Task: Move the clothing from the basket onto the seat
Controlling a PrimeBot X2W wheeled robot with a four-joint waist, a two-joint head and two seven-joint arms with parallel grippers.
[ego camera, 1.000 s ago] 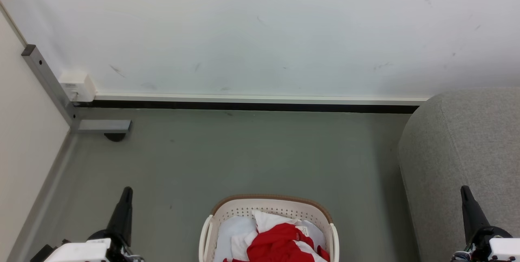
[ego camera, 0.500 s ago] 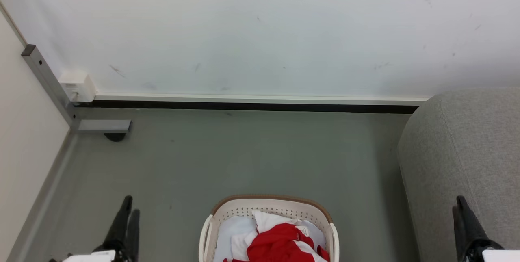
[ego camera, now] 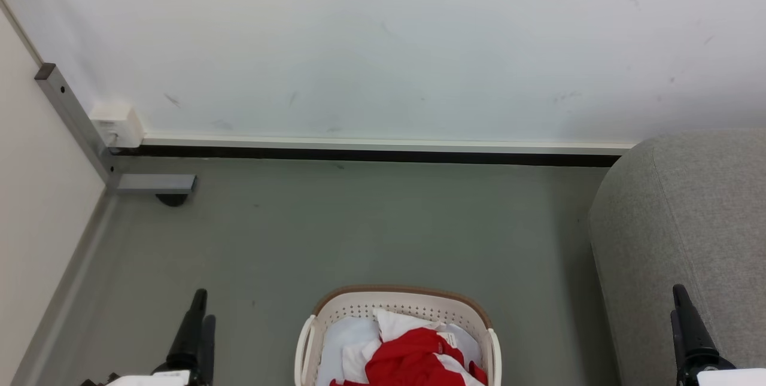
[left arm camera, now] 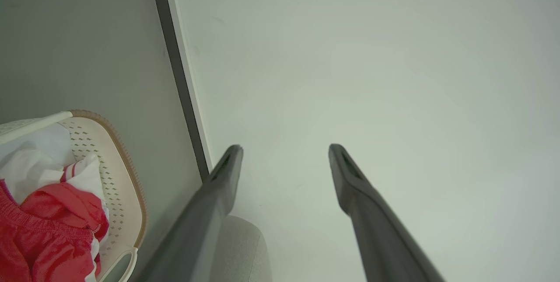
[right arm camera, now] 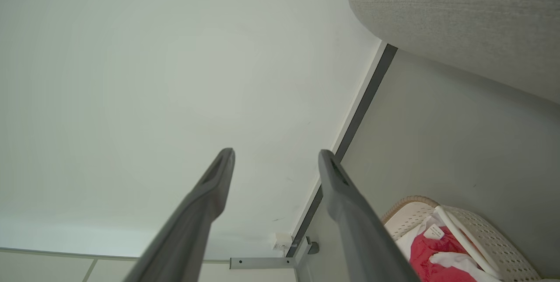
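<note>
Step in hand, as judged: the opening approach, with no grasp made and the whole transfer outstanding. At 7 o'clock in the head view the left gripper with two long dark fingers [ego camera: 202, 309] points up-frame over the grey-green floor [ego camera: 359, 224] and holds nothing; its wrist view shows the fingers set apart with a clear gap. At 6 o'clock stands the cream-white perforated plastic laundry basket with a brown rim band [ego camera: 398, 290], upright on the floor and cut by the bottom edge. Contents: the red pair of shorts with white trim and a small white tag [ego camera: 407, 359] lies crumpled on top toward the basket's right half, over a plain pale bluish-white cloth [ego camera: 338, 338] that shows in the left half; no lettering can be read. From 3 to 5 o'clock the large grey woven-fabric seat with a rounded edge and a seam [ego camera: 688, 224] stands near the basket but apart from it. At 5 o'clock the right gripper [ego camera: 679, 305], in front of the seat, is likewise empty, with its fingers parted in its wrist view. Next move, as judged: one gripper must descend into the basket, pinch the red fabric alone, and lift it clear of the rim before carrying it right to the seat.
</note>
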